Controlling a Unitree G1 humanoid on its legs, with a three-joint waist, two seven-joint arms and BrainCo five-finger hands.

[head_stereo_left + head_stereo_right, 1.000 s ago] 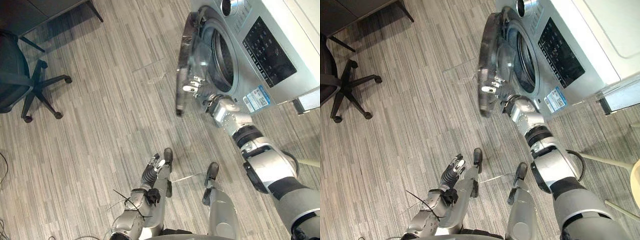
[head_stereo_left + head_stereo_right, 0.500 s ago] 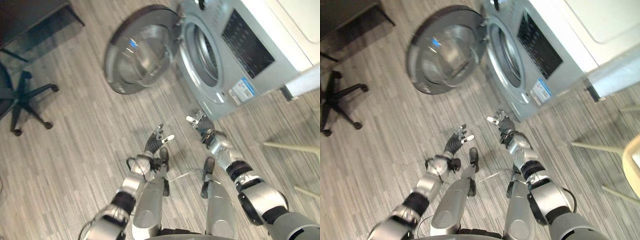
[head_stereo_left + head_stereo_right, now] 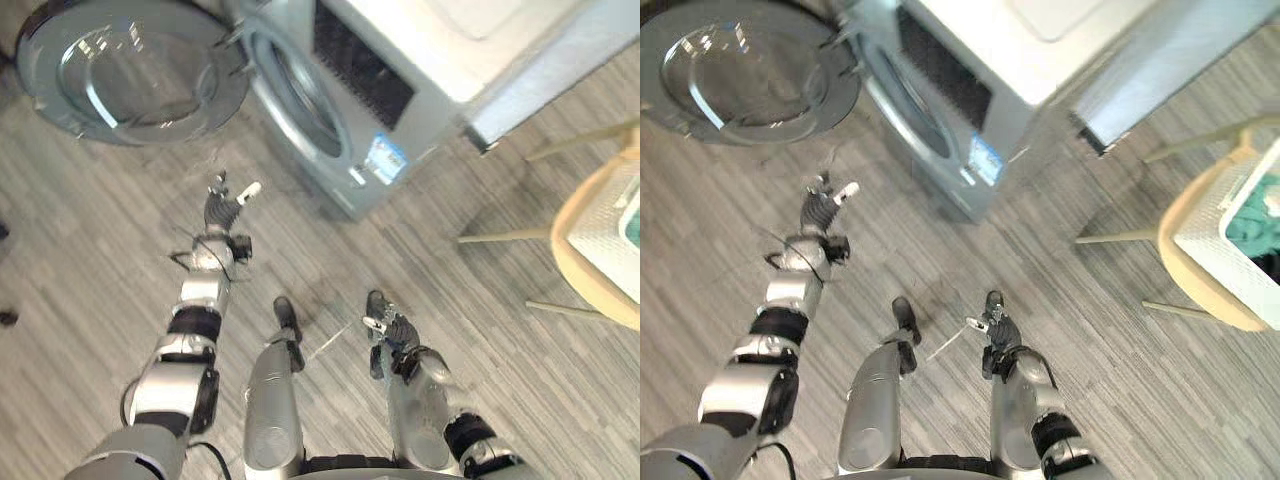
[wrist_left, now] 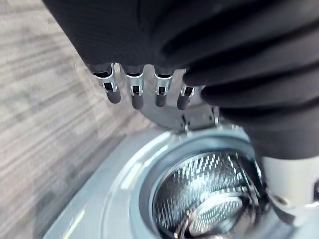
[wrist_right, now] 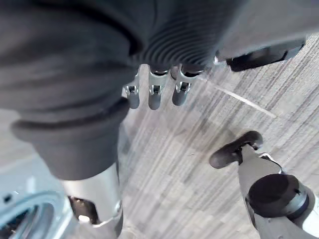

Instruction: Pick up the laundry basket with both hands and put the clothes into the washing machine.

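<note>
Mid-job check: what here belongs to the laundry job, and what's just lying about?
Job: laundry basket, clothes in it, washing machine, its open door, left hand, right hand.
Not job: wooden chair under the basket, plank floor.

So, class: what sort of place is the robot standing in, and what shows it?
Probably a laundry area: a front-loading washing machine with its round door swung open, and a white laundry basket of clothes on a wooden chair.

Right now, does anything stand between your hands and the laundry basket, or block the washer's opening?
Nothing visible. Floor lies between the right hand and the white lattice laundry basket on the pale wooden chair; the silver washing machine's round glass door is swung open.
</note>
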